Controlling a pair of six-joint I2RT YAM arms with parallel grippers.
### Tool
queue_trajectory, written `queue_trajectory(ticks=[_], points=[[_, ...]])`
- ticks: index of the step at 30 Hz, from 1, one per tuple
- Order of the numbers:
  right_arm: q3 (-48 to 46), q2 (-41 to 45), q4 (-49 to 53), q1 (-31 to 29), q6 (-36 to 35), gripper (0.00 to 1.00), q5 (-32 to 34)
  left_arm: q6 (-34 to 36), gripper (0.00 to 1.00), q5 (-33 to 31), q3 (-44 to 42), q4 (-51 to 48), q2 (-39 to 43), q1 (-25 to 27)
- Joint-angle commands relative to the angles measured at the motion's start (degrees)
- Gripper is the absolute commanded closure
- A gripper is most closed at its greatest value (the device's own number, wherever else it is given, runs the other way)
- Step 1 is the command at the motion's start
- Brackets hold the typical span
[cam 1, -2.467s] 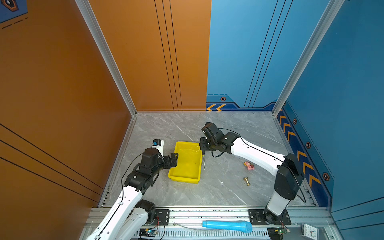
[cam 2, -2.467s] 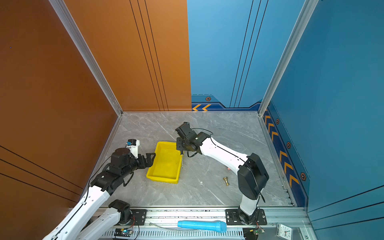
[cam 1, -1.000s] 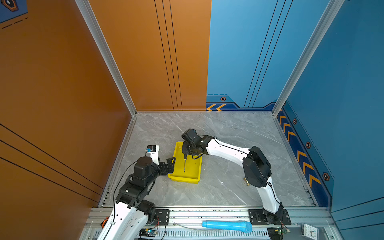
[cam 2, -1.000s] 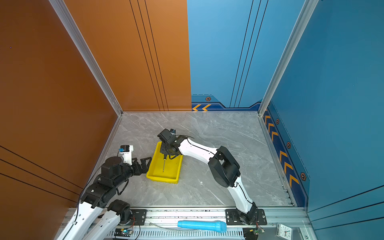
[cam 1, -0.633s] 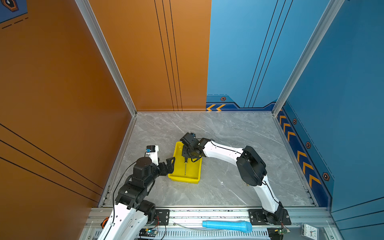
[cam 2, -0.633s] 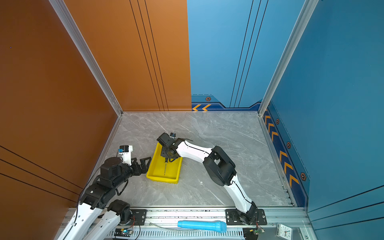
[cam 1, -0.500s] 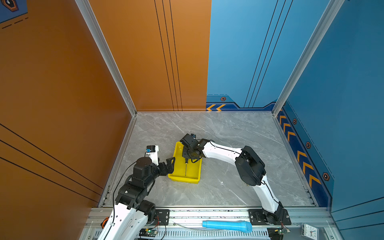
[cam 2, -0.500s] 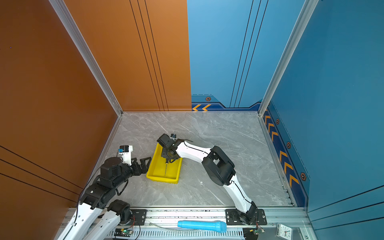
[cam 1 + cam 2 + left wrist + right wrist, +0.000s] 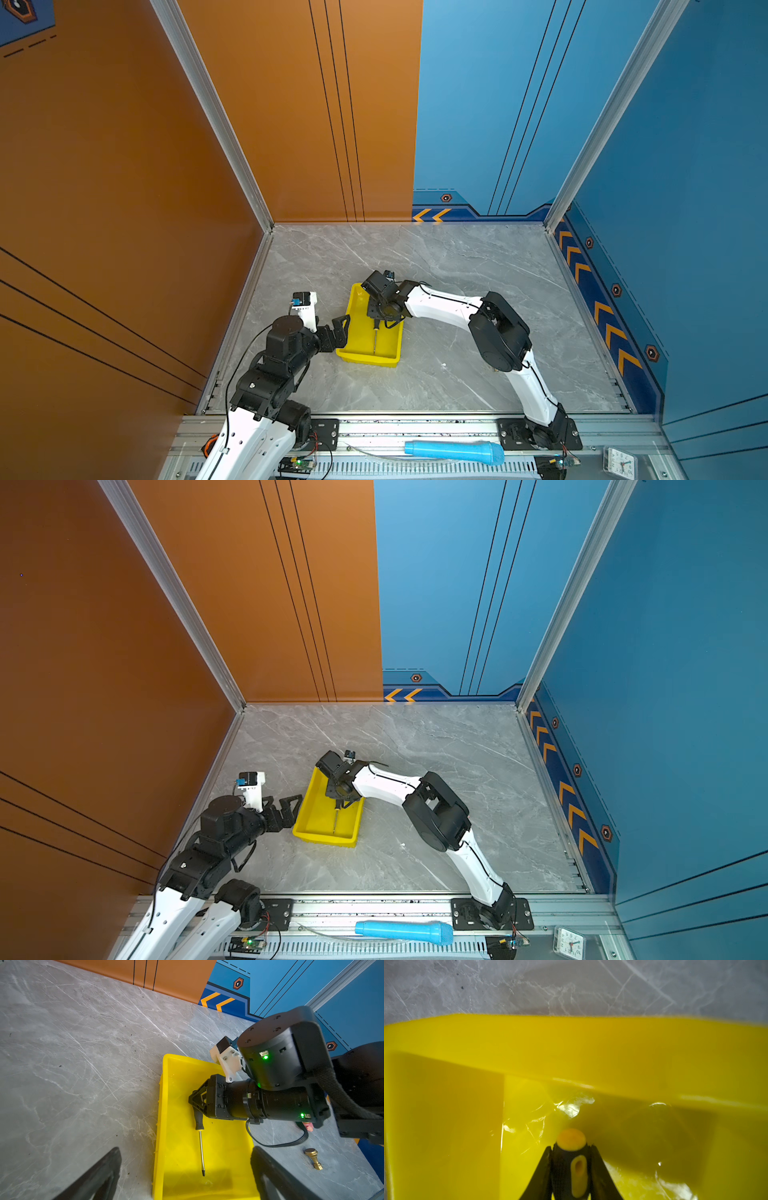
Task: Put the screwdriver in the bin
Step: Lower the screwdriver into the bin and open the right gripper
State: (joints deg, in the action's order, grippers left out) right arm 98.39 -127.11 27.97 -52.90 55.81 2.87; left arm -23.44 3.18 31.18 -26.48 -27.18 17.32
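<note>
The yellow bin (image 9: 365,360) (image 9: 324,838) (image 9: 160,1126) (image 9: 571,1047) sits on the grey marble floor, left of centre. My right gripper (image 9: 375,316) (image 9: 336,798) (image 9: 192,1102) (image 9: 571,1147) reaches into it from the right and is shut on the black, yellow-patched handle of the screwdriver (image 9: 198,1118) (image 9: 578,1176). The thin silver shaft (image 9: 375,340) (image 9: 335,817) (image 9: 201,1151) runs low over the bin's floor toward its near end. My left gripper (image 9: 338,330) (image 9: 282,806) (image 9: 185,1159) stands open and holds nothing, just outside the bin's left wall.
A small brass bell-shaped piece (image 9: 313,1157) and a pink bit (image 9: 307,1126) lie on the floor right of the bin, behind my right arm. A blue cylinder (image 9: 453,451) and a small clock (image 9: 619,461) rest on the front rail. Orange and blue walls enclose the floor.
My right gripper has carried the screwdriver from right of the bin to inside it and lowered it. My left arm has drawn back toward the near left. Over the last half second little moves.
</note>
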Motion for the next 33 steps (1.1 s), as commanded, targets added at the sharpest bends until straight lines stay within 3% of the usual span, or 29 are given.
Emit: queue_trajectory(ticks=[1, 15, 33], points=[[-0.5, -1.2, 0.1, -0.4, 1.5, 0.85, 0.3, 0.0, 0.02, -2.3, -0.4, -0.7, 1.0, 0.9], [0.3, 0.9, 2.0, -0.8, -0.3, 0.56, 2.4, 0.2, 0.02, -4.7, -0.4, -1.5, 1.8, 2.7], [3.2, 7.8, 8.0, -2.0, -6.0, 0.38, 5.5, 0.3, 0.02, -1.7, -0.3, 0.0, 1.5, -1.1]])
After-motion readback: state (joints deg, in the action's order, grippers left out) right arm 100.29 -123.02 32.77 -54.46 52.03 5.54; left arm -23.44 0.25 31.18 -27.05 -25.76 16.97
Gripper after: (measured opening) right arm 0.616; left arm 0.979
